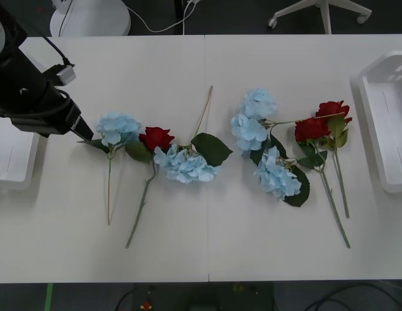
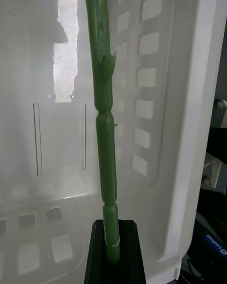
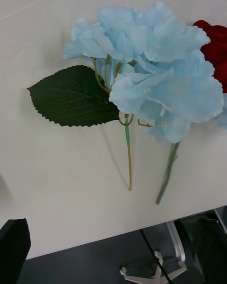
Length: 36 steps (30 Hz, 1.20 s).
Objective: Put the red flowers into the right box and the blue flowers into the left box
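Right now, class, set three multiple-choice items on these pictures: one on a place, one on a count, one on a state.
1. What lies behind the stem in the right end effector?
A. a white slotted box
B. the bare table
C. a blue flower

2. How many red rose heads lie on the table?
A. one
B. three
C. six

3. How is the left end effector?
A. shut on a rose
B. shut on a leaf
C. open, holding nothing

Key:
1 A: the right end effector grips the green stem in front of the box.
2 B: the front view shows red roses at and.
3 C: the left end effector has its fingers apart near a blue flower.
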Tool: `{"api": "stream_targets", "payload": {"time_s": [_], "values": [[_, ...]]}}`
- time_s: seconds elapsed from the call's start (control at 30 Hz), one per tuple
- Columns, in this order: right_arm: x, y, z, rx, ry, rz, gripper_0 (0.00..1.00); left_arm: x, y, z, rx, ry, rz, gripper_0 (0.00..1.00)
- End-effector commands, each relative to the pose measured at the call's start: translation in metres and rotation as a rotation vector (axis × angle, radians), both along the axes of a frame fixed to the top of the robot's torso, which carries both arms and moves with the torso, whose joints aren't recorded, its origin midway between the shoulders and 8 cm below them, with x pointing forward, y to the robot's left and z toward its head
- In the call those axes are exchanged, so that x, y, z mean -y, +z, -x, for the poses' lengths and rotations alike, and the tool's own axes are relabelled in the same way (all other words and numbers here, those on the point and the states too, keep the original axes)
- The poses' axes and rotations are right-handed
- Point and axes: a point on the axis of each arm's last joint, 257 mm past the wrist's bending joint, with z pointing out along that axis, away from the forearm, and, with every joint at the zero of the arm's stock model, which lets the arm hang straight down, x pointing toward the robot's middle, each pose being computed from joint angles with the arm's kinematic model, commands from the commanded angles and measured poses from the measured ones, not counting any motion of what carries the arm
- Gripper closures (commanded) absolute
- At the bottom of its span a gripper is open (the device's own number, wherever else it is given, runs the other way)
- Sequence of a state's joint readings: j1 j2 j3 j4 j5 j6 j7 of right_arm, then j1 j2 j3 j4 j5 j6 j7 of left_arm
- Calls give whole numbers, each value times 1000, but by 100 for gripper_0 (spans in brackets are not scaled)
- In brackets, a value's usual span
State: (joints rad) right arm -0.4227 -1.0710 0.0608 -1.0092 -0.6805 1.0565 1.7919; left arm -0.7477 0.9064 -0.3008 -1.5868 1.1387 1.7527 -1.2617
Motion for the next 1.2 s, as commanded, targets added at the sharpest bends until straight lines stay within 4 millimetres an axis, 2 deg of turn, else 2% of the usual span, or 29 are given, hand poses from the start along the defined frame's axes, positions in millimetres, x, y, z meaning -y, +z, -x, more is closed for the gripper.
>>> {"api": "stream_targets", "payload": {"time_s": [0.03,0.07,0.13,0.17,0.23,0.37,0.53,0.77,0.83,0.9,0.97,1.03,1.13,1.17,1.2], "values": [[-2,-9,-3,4,-5,-13,100,8,-34,-3,21,-43,-35,0],[-4,-12,-3,1,-1,-16,100,10,-44,-3,27,-62,-34,0],[-5,-15,-3,-3,1,-17,88,11,-57,-3,38,-86,-30,0],[-5,-16,-2,-9,-1,-15,76,10,-63,-2,41,-84,-22,0],[-4,-16,-2,-10,0,-16,61,11,-73,1,38,-86,-9,0],[-17,-16,-6,-3,19,-57,41,11,-90,7,36,-84,16,0],[-48,5,-20,20,61,-137,37,15,-109,10,51,-78,42,0],[-121,80,-50,103,187,-310,36,22,-131,4,89,-80,21,0],[-135,94,-57,124,221,-334,35,23,-136,4,96,-78,21,0],[-139,104,-62,148,243,-334,34,26,-142,4,96,-75,27,0],[-142,105,-63,153,248,-343,33,31,-148,2,110,-86,28,0],[-148,97,-59,125,255,-354,33,34,-156,0,123,-91,27,0],[-172,77,-61,74,289,-358,33,38,-166,-6,145,-99,27,0],[-186,61,-60,49,286,-378,33,40,-170,-8,147,-100,26,0],[-192,55,-60,40,282,-388,33,40,-171,-9,147,-100,25,0]]}}
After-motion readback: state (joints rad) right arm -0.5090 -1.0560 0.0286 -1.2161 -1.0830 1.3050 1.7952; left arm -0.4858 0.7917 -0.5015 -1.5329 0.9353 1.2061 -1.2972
